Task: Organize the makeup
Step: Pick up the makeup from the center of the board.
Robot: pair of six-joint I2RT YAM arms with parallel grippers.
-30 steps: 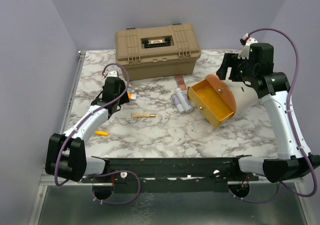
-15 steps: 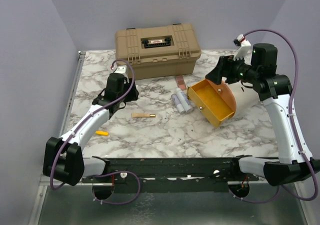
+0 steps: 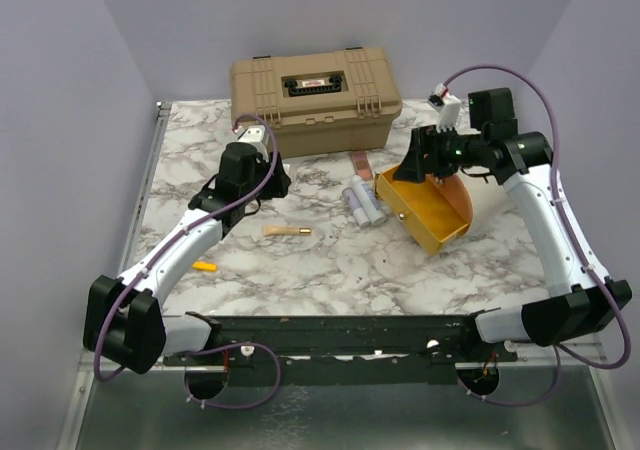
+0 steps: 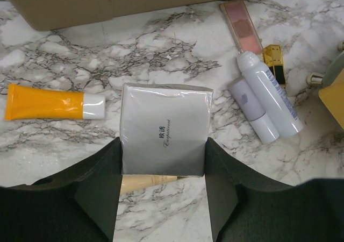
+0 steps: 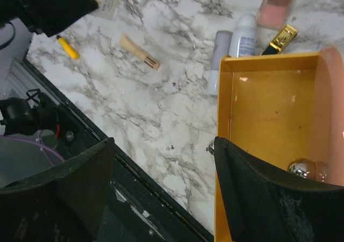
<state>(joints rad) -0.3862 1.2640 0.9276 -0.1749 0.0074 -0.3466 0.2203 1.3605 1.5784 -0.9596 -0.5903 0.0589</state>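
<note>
The makeup (image 3: 362, 206) lies loose on the middle of the bench (image 3: 330, 275), in front of the tan case (image 3: 316, 98) at the far edge: two pale tubes (image 4: 267, 91), a pink palette (image 3: 360, 162), a tan stick (image 3: 287, 231) and an orange tube (image 4: 45, 102). A yellow pencil (image 3: 204, 266) sits nearer the left edge. The left claw (image 4: 163, 145) is clenched on a white packet (image 4: 164, 115). The right claw (image 5: 164, 150) hangs released over the open pouch (image 3: 437, 206) toward the right edge.

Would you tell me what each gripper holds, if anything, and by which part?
Left gripper pinches the pale square box by its side edges; right gripper holds nothing.
</note>
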